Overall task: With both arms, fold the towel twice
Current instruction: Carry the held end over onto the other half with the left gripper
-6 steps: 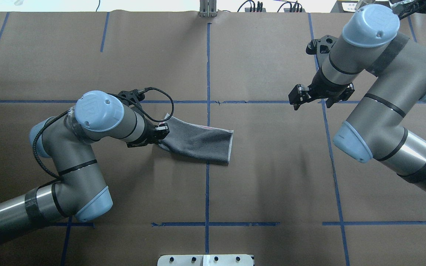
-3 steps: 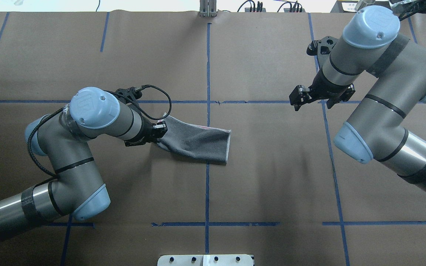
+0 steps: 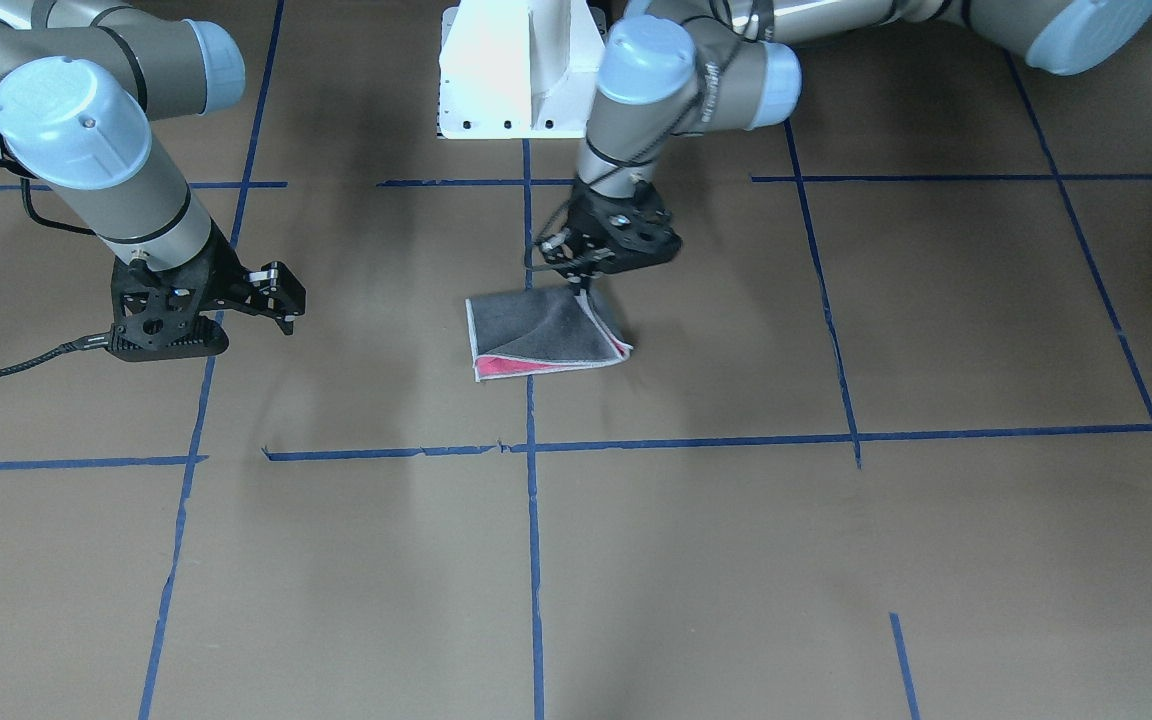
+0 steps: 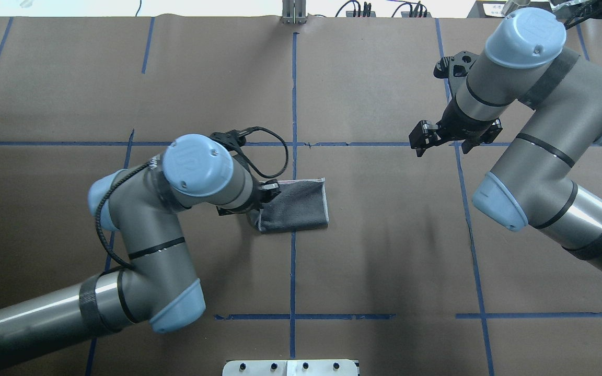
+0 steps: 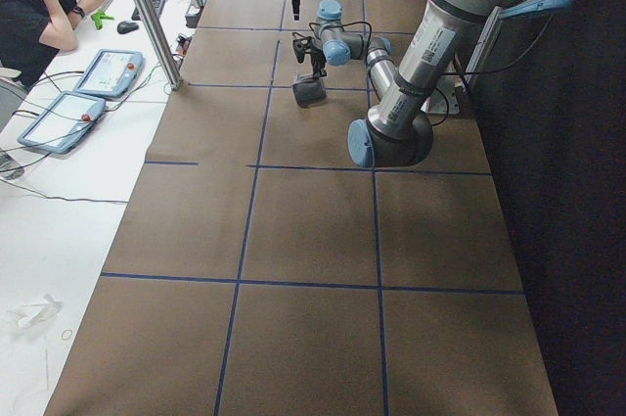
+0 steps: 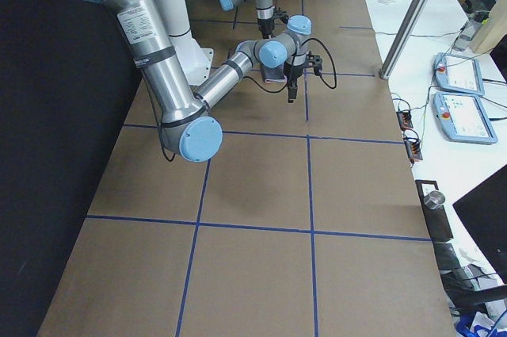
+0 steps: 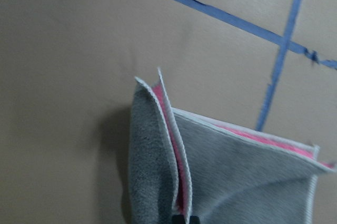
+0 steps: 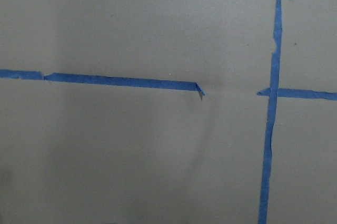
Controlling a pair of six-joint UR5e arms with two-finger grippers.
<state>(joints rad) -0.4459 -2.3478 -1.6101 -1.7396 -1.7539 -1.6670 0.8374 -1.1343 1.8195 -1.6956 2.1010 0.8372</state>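
Around the middle of the bench (image 4: 384, 250), about halfway between the robot's edge and the operators' edge, sits the towel (image 4: 301, 206), lying right across the long blue tape line (image 4: 293, 271) that runs between those two edges. It's folded up into a small, squarish packet with the grey face outside. From the operators' side you can see a strip of pink peeking out between the layers along that edge, plus the pale stitched edging. The left gripper (image 3: 586, 287) is right on the end of the towel that faces the bench's left end, fingers pinched tight on the stacked layers. That end is pulled up off the bench a bit, while the rest lies flat. The left wrist camera shows the grey and pink layers bunched together and running up into the grip. The right gripper (image 4: 443, 142) is well away from the towel, over toward the bench's right end and closer to the operators' edge. It hangs above the brown paper with its fingers spread and nothing between them.
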